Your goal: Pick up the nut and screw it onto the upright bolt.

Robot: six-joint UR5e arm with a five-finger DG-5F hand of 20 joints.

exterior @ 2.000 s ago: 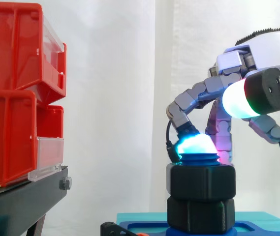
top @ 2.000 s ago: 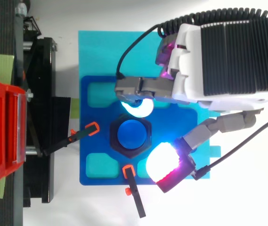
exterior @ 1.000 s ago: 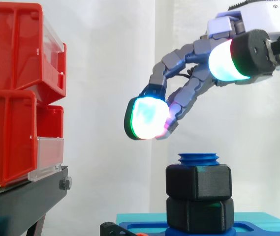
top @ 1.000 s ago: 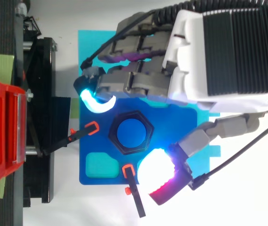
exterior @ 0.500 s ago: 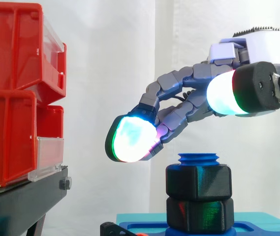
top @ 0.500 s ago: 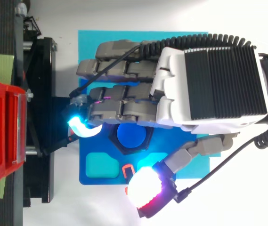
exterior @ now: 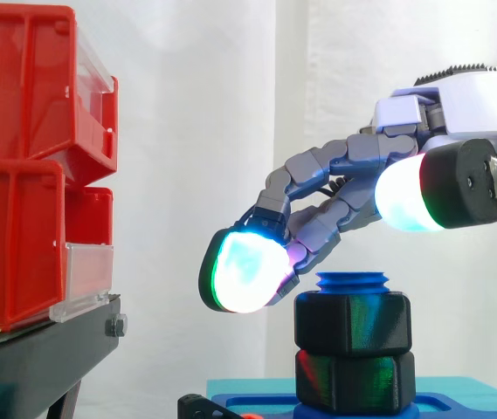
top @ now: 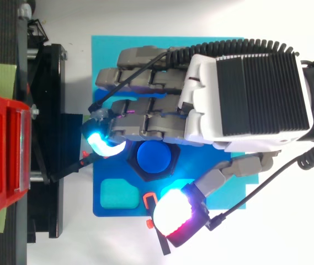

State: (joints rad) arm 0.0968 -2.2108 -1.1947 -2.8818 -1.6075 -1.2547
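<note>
**Robot hand** (exterior: 458, 131): enters from the right in the side view. Its fingers (top: 140, 118) are bent in an arch, sloping down and away from the palm. The thumb (exterior: 405, 194) is spread apart from them. Nothing is held in its grasp. The leading fingertip pad (exterior: 246, 272) glows green and cyan.

**Nut** (exterior: 353, 321): black and hexagonal, seated on the bolt below the fingers, between the fingertips and the thumb. The leading pad hangs just beside its upper corner, on the side away from the palm. Whether they touch cannot be told.

**Bolt** (exterior: 353, 281): blue and upright. Its threaded top stands just above the nut, under the fingers. In the top view its round end (top: 154, 157) shows beside the fingers, on the thumb's side.

**Black hexagonal piece** (exterior: 353, 380): directly beneath the nut, lower on the bolt.

**Blue plate** (top: 102, 176): beneath the robot hand, carrying the bolt. It has a pale recess (top: 118, 194) near the thumb pad (top: 173, 218).

**Cyan mat** (top: 107, 55): lies under the plate.

**Orange-tipped clamp** (top: 150, 197): at the plate's edge, just beside the thumb pad.

**Red bins** (exterior: 21, 175): stacked well beyond the fingertips.

**Black stand** (exterior: 38, 358): supports the bins.

**White curtain** (exterior: 196, 131): behind everything.
</note>
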